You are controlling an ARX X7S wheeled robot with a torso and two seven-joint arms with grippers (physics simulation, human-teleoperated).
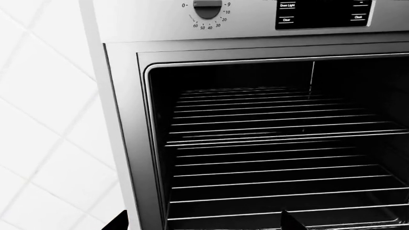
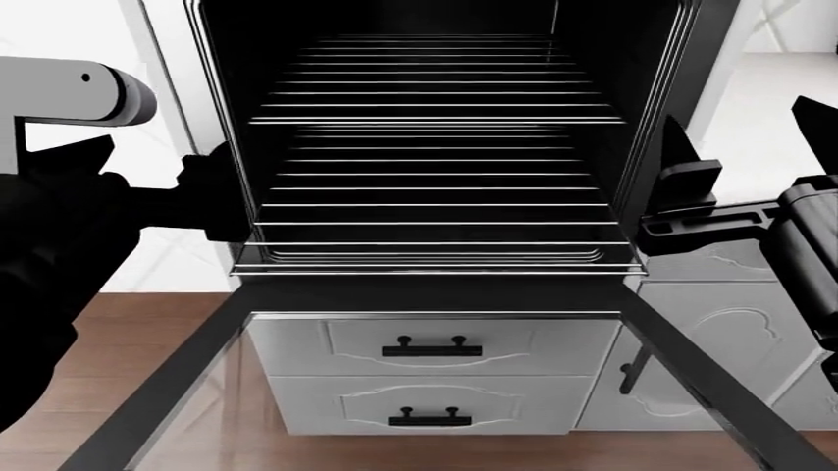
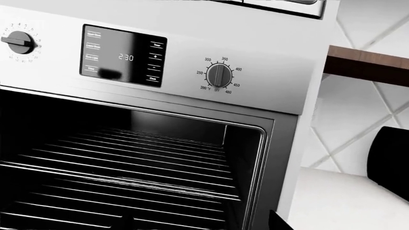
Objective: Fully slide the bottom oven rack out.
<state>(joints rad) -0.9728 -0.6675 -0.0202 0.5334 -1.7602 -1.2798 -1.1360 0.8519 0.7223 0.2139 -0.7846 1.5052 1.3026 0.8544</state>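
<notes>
The black oven stands open. The bottom oven rack [image 2: 433,224], chrome wire, spans the cavity, and its doubled front bar lies at the oven's front lip. It also shows in the left wrist view [image 1: 275,192] and the right wrist view [image 3: 64,211]. The matching upper rack [image 2: 433,98] sits one level higher. My left gripper [image 2: 220,201] is open and empty by the oven's left frame, level with the bottom rack; its fingertips stand wide apart in its wrist view [image 1: 204,223]. My right gripper [image 2: 670,188] is open and empty by the right frame, as its own wrist view shows [image 3: 204,224].
The glass oven door [image 2: 171,392] hangs open and down toward me. Two white drawers with black handles [image 2: 433,348] sit under the oven. The control panel [image 3: 121,57] and a knob [image 3: 219,75] are above the cavity. White cabinets [image 2: 733,324] stand at the right.
</notes>
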